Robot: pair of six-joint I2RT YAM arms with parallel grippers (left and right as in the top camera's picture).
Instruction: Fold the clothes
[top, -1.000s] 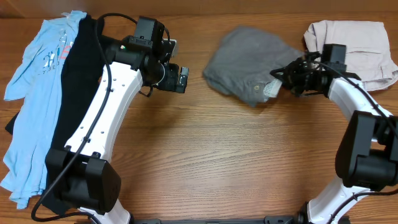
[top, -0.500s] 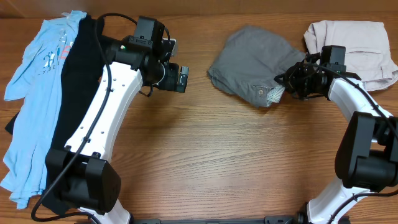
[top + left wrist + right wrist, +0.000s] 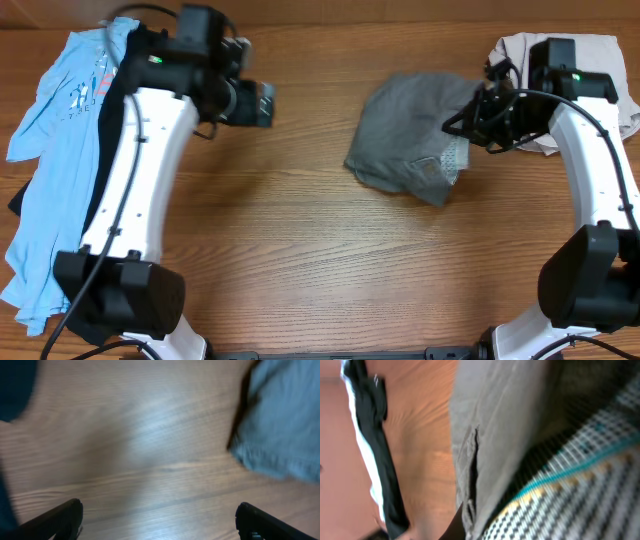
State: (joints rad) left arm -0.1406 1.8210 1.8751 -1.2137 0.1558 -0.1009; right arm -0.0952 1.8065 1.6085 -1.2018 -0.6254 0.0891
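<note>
Leftward, the light-blue shirt and black T-shirt lay at nine o'clock, while the left jaws, gaping and empty, had swung back toward eleven. The grey shorts, limp, light cotton best taken at the firmer waistband, sat at one o'clock on the worktop. They had been drawn upward by the right jaws, clamped on that waistband.
</note>
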